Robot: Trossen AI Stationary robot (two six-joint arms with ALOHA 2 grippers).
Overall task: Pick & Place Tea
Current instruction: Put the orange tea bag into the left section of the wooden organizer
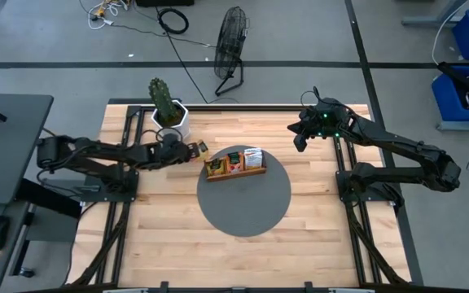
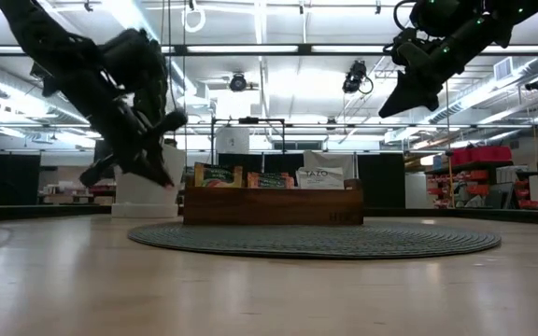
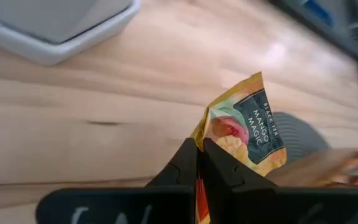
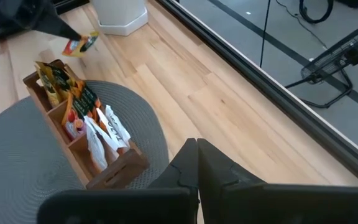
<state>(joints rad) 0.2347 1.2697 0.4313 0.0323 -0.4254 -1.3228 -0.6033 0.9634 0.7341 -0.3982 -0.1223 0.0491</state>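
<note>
Sachet is hanging from our left gripper, pinched by one corner just beside the wooden tray; we are risking a slip from that thin hold; right gripper is waiting closed, empty.

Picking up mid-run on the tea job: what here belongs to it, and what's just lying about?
Job:
- tea sachet pinched in the left pincer
- sachets in the wooden tray
- round grey mat under the tray

Lying about:
- potted cactus
- floor fan
- right pincer, shut, raised, empty
</note>
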